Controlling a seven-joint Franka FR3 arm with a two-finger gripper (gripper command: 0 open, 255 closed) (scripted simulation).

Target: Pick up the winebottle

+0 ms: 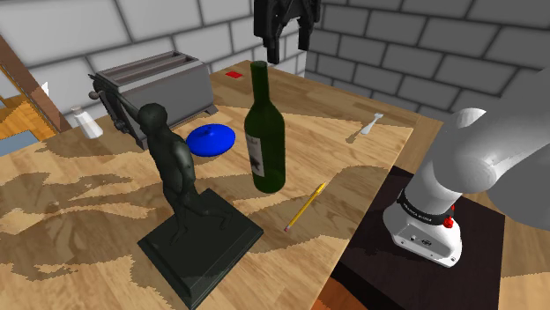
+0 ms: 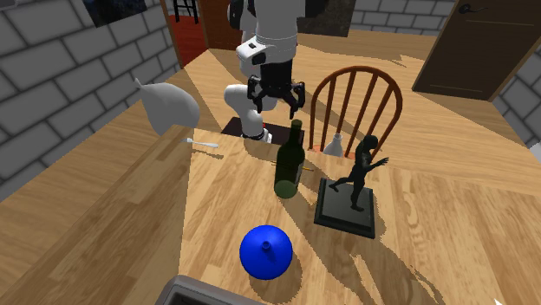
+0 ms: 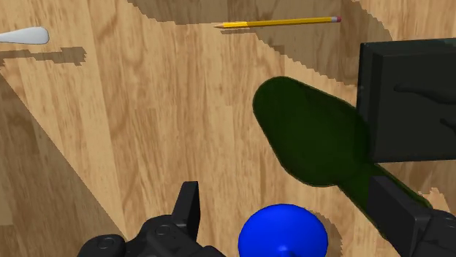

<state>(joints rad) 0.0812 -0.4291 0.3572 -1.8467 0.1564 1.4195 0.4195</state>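
Observation:
A dark green wine bottle (image 1: 265, 141) with a pale label stands upright in the middle of the wooden table (image 1: 353, 167). My black gripper (image 1: 286, 42) hangs open above it, a little off the bottle's top, touching nothing. The second exterior view has the gripper (image 2: 276, 97) over and behind the bottle (image 2: 289, 165). Seen from the wrist, the bottle (image 3: 321, 142) runs from its wide base up to the one finger (image 3: 398, 215), while the other finger (image 3: 188, 208) stands well apart; the gripper (image 3: 285, 201) holds nothing.
A dark statue (image 1: 176, 172) on a square base stands close beside the bottle. A blue lid (image 1: 210, 139), a toaster (image 1: 154, 84), a pencil (image 1: 306, 205) and a white spoon (image 1: 366, 126) lie around it. A wooden chair (image 2: 355, 108) stands at the table's edge.

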